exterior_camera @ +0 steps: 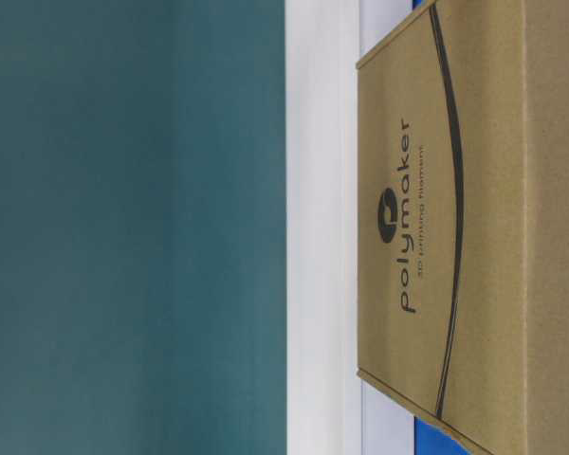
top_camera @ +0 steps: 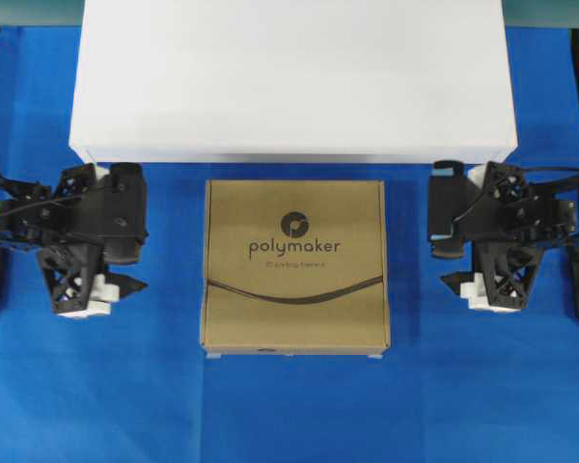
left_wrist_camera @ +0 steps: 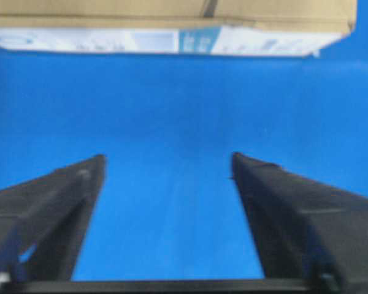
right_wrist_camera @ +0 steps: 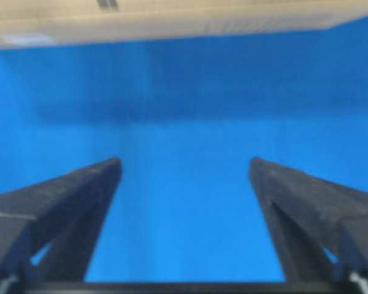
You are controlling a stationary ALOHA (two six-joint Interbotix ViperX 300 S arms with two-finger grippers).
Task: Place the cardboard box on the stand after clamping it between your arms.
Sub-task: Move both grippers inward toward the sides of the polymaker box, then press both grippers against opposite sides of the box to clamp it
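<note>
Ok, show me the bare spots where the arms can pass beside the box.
Blue cloth lies bare between the cardboard box and the left gripper, and likewise toward the right gripper. The stand top is bare. Tightest: the narrow strip between box and stand.

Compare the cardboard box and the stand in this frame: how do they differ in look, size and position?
The cardboard box is brown and printed with a dark logo and a curved line; the stand is plain white. The box is squarish and much narrower; the stand is a wide rectangle. The box lies on the blue cloth between the two arms; the stand sits behind it, farther from the camera's near edge. Both are flat-topped, and nothing touches either.
</note>
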